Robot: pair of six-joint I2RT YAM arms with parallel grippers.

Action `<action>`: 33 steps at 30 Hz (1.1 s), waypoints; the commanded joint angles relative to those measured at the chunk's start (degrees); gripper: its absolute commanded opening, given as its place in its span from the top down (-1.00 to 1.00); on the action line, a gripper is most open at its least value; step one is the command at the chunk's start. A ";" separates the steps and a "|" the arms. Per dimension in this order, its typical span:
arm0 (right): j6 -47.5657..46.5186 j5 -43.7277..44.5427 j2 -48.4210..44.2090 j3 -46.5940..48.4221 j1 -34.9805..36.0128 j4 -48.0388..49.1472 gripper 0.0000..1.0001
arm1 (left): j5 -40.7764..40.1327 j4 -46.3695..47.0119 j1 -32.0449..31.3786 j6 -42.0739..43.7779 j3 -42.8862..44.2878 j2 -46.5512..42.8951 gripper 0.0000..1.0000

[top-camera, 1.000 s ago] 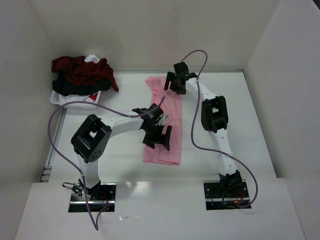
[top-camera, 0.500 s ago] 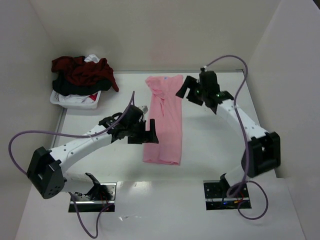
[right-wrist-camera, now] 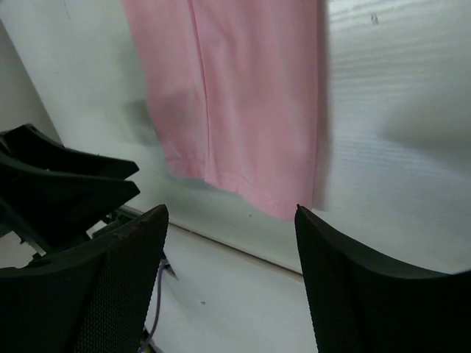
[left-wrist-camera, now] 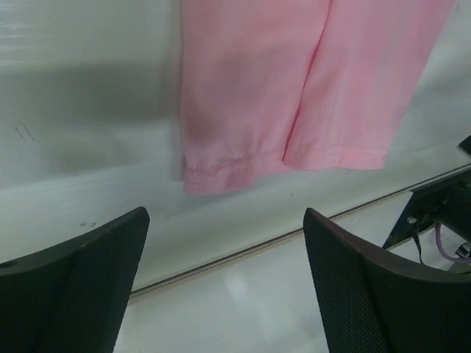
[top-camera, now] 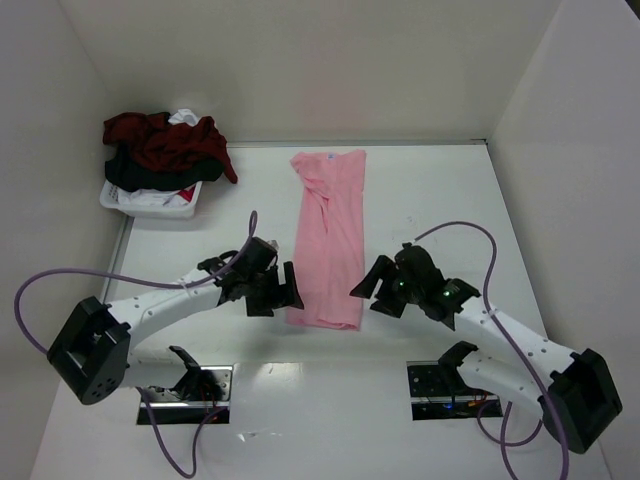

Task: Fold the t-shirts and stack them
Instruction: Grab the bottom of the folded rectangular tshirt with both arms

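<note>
the light pink t-shirt (top-camera: 330, 235) lies flat on the desk (top-camera: 440, 190), folded into a long narrow strip that runs from the upper centre of the frame down to its hem at the lower centre. the left end effector (top-camera: 278, 295) sits low just beside the hem's left corner, and the right end effector (top-camera: 372, 292) mirrors it just beside the right corner. both have their jaws spread wide with nothing between them, and each wrist view shows bare desk and the hem edge ahead of the open fingers. this flanking placement looks like a set-up for each to take one hem corner, so the strip can be doubled up towards the neck end; that is a judgement, as neither touches the cloth. the other t-shirts (top-camera: 165, 145), dark red, black and white, are heaped over a white basket (top-camera: 150, 203) at the upper left, well apart from the pink one. a purple cable (top-camera: 462, 226) arcs above the desk to the right of the strip, clear of the cloth. nothing lies between either end effector and the hem, though the layered edge may be hard to pinch whole.
</note>
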 commanded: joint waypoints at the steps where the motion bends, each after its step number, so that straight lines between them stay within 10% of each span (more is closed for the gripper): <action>1: 8.12 -0.39 -2.93 -3.63 3.00 2.55 -0.48 | 1.02 4.05 0.97 -1.81 -1.74 -2.39 -0.84; 33: 1.28 -0.57 11.92 -3.11 4.76 6.51 -0.30 | 8.58 10.64 2.38 1.09 -1.57 10.79 -0.24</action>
